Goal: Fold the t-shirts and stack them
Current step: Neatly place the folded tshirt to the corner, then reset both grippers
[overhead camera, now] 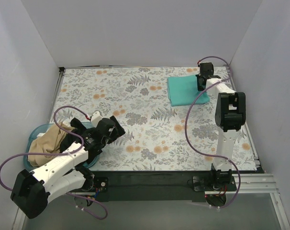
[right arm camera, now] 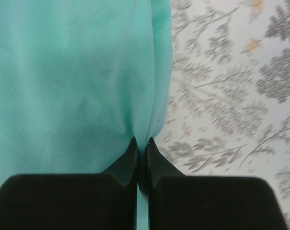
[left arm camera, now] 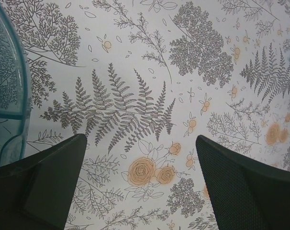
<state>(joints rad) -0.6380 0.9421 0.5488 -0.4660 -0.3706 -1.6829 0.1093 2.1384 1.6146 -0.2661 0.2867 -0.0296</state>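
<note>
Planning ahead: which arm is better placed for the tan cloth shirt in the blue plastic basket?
Left hand, open, is beside the blue plastic basket and tan cloth shirt; right hand pinches the far teal shirt.

table: white cover, grey fern/leaf print with little orange flowers all over, lying flat. two things sitting right on it. teal t-shirt: folded into tidy rectangle, flat, far-right area, close to right edge. translucent blue basket: near-left corner, right by left edge, well apart from shirt. black strip runs along table's near edge. right wrist view: shirt's folded edge pinched in the closed fingers, printed cover just beside it.
</note>
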